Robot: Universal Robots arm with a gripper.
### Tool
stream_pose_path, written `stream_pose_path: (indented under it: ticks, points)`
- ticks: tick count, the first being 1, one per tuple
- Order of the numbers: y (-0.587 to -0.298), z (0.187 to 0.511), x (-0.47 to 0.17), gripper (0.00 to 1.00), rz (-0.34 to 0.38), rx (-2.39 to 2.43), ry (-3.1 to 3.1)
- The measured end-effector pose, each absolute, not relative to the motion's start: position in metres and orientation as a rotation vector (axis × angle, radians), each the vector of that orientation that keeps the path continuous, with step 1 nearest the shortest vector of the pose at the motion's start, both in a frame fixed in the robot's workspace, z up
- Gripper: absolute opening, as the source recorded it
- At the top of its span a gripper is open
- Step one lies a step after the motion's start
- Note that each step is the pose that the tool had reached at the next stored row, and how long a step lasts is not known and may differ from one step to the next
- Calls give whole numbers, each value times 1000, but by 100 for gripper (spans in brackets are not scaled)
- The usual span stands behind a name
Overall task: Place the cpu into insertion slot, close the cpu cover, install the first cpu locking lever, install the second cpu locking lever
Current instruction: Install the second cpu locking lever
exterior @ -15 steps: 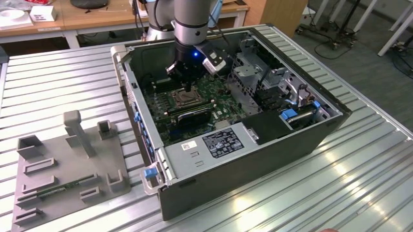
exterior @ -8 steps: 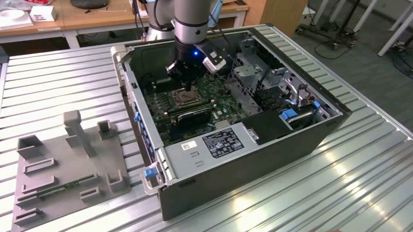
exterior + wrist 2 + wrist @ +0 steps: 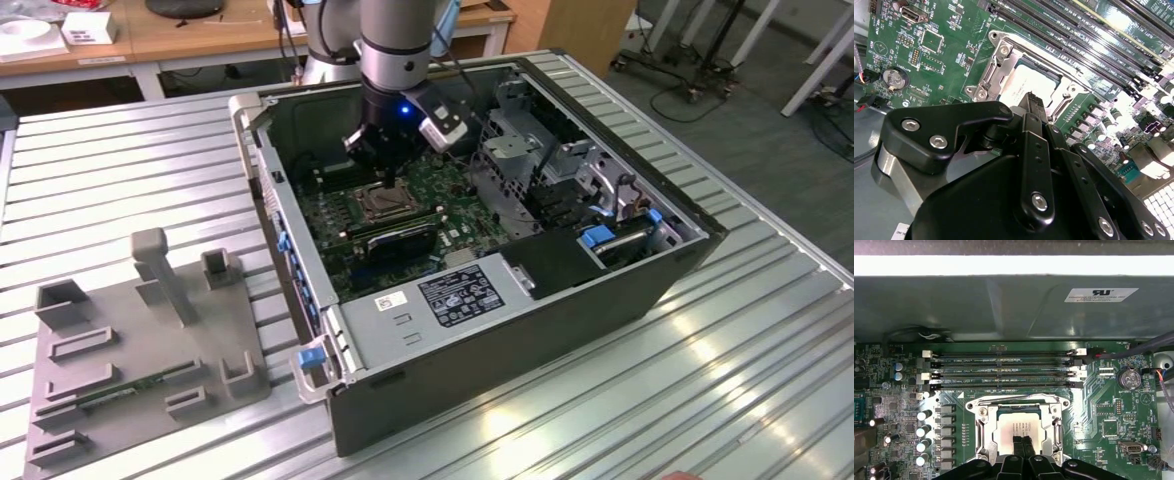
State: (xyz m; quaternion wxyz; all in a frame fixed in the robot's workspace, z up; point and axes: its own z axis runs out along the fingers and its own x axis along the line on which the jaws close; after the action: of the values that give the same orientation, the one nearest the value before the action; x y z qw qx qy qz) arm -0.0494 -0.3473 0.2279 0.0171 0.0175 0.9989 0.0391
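The cpu, pale with a silvery top, lies flat in the insertion slot on the green motherboard. The cpu cover, a metal frame, lies down around it; in the second wrist view the cpu and the cpu cover show the same way. My gripper hangs just over the chip's edge with its two black fingers pressed together and nothing between them. In the second wrist view the gripper covers part of the slot. The exterior view has the gripper reaching down into the open computer case. I cannot tell how the locking levers stand.
Several long memory slots run beside the socket, with a row of capacitors on another side. A coin battery and red cables sit near the case wall. Outside the case, a grey parts fixture rests on the ribbed metal table.
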Motion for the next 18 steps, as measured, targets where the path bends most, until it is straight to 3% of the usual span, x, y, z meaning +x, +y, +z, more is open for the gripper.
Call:
stream_pose_path:
  ticks: [18]
  points:
    - [-350, 246, -49, 11, 122, 54, 3104]
